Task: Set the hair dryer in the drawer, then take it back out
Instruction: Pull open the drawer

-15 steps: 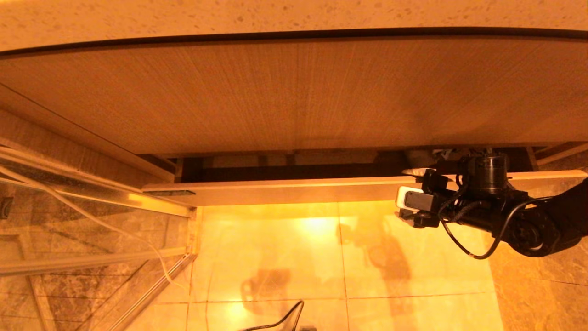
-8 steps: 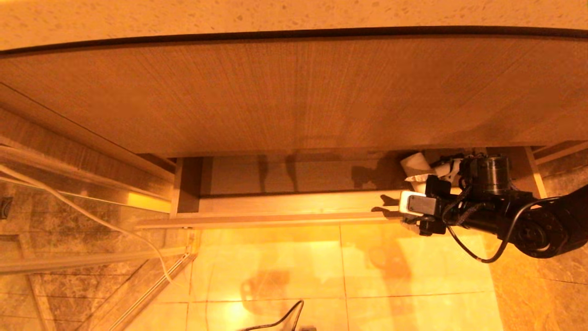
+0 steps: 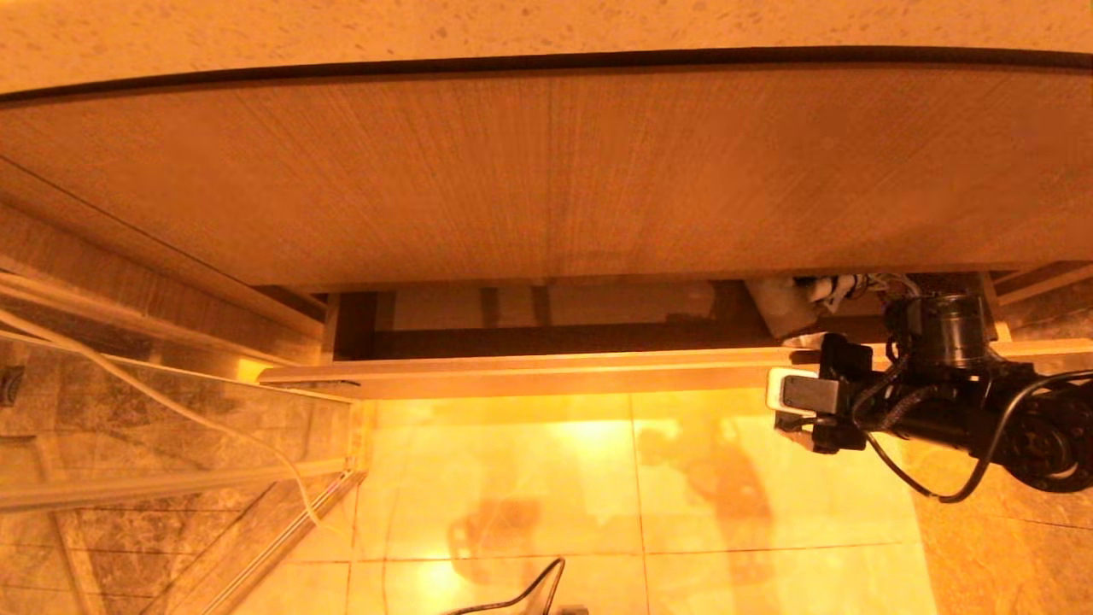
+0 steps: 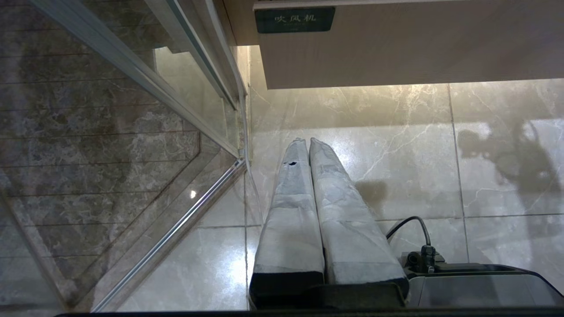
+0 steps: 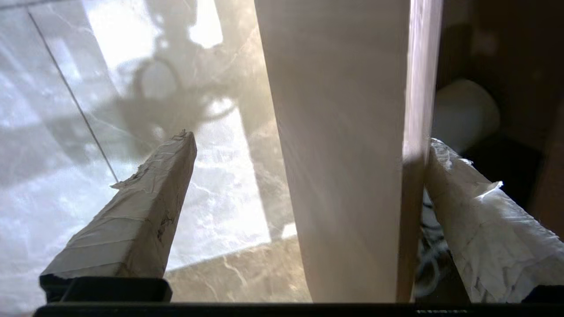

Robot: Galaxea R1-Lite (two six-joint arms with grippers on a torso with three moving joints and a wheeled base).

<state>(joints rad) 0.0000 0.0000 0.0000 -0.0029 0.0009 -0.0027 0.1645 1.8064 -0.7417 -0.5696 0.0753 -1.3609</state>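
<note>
The drawer (image 3: pixel 546 376) is partly pulled out under the tall wood panel, its flat front (image 5: pixel 343 154) facing the floor side. The white hair dryer (image 3: pixel 781 309) lies at the drawer's right end, its barrel (image 5: pixel 462 114) and coiled cord (image 5: pixel 426 251) partly hidden by the front. My right gripper (image 3: pixel 798 380) (image 5: pixel 310 141) is open and straddles the drawer front. One taped finger (image 5: pixel 476 229) is inside against the front's inner face; the other (image 5: pixel 145 220) hangs outside over the floor. My left gripper (image 4: pixel 306 143) is shut, empty, low over the floor at the left.
A glass shower door with a metal frame (image 3: pixel 171 410) stands left of the drawer. A dark label (image 4: pixel 294 20) sits at the drawer front's left end. The counter edge (image 3: pixel 546 26) overhangs above. A glossy tiled floor (image 3: pixel 632 495) lies below.
Half a second ago the drawer stood further out, showing more of its inside; now its front is further in. My right gripper has shifted right along the front.
</note>
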